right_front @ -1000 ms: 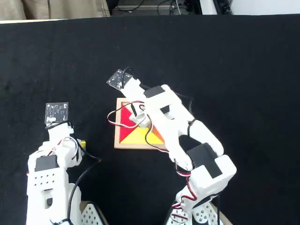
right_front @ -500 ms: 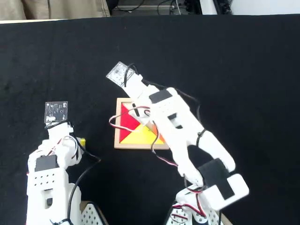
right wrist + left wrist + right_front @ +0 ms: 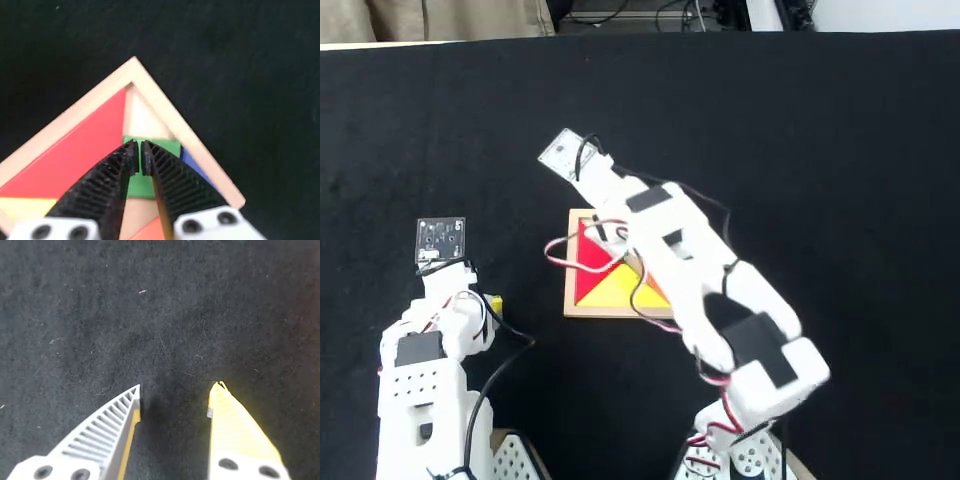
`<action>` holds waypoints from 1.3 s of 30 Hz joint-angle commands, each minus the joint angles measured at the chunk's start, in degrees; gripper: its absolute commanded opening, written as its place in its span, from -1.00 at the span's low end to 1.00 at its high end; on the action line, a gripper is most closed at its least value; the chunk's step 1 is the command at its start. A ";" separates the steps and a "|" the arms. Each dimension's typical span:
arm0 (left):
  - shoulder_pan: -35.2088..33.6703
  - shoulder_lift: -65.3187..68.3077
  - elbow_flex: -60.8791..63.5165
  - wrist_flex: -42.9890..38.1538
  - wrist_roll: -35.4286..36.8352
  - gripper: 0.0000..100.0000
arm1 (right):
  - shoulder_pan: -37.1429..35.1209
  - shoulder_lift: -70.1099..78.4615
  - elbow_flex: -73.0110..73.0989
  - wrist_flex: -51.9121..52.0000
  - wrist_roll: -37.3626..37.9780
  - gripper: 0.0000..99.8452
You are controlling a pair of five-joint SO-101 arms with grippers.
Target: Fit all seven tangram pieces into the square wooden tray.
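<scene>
Above tray (image 3: pixel 162 102) corner: right gripper (image 3: pixel 139 150) jaws together, tips over green piece (image 3: pixel 170 146). Left gripper (image 3: pixel 175 390), well apart from tray, spread wide, empty.

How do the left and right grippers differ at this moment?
The left gripper has its jaws spread wide; the right gripper has its jaws shut together. The left one's jaws are white and yellow, the right one's black. The left gripper is over bare black cloth, the right gripper over the green piece near a corner of the wooden tray. Both hold nothing.
</scene>
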 commanded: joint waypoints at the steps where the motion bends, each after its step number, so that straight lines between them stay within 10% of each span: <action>1: 0.57 -0.70 -0.04 -0.97 -0.62 -0.56 | -0.70 2.77 -5.93 -0.44 0.00 -0.98; 39: 0.57 -0.70 0.04 -0.97 -0.62 -0.56 | 5.10 4.09 -9.45 -2.90 0.35 -0.98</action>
